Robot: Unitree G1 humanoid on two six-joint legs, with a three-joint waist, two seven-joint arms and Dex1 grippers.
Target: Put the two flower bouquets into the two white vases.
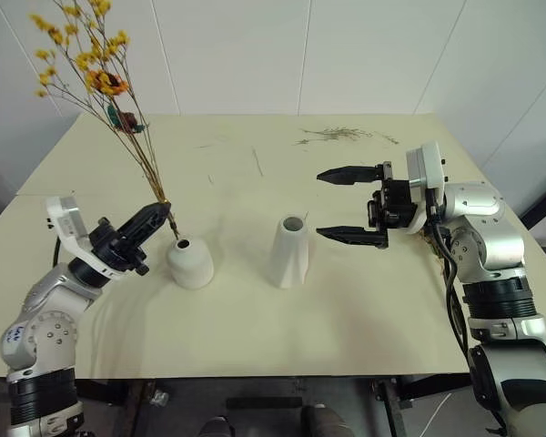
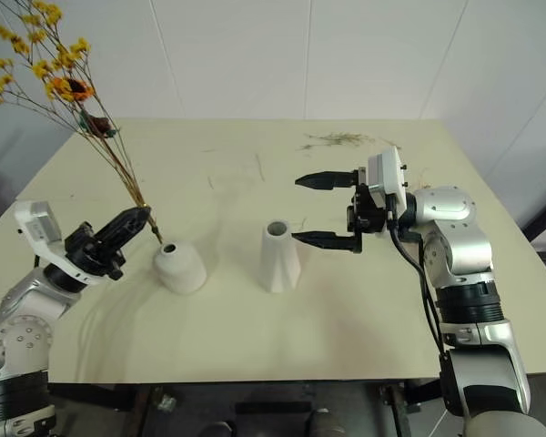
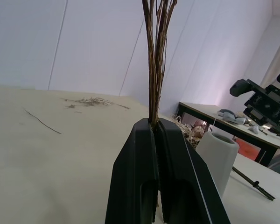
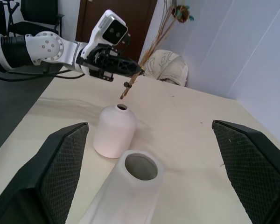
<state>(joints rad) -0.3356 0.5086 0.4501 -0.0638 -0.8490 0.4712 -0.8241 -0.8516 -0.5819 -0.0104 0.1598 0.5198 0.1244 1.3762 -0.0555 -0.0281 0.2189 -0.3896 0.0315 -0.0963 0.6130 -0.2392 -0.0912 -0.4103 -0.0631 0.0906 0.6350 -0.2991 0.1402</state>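
Just above the short domed vase (image 1: 190, 263), the left gripper (image 1: 156, 217) is clamped shut low on the stems of the yellow-blossomed spray (image 1: 98, 80), stem ends hanging just over and slightly beside the vase's small top hole, seemingly so they can drop straight in. Blossoms lean up and away from the vase. Beside the domed vase stands the taller tapered vase (image 1: 289, 252), empty. Beyond that taller vase, the right gripper (image 1: 353, 204) hovers with jaws spread wide, holding nothing, apparently kept clear. Dried twigs (image 1: 341, 135) lie well apart from the domed vase on the table (image 1: 255, 337).
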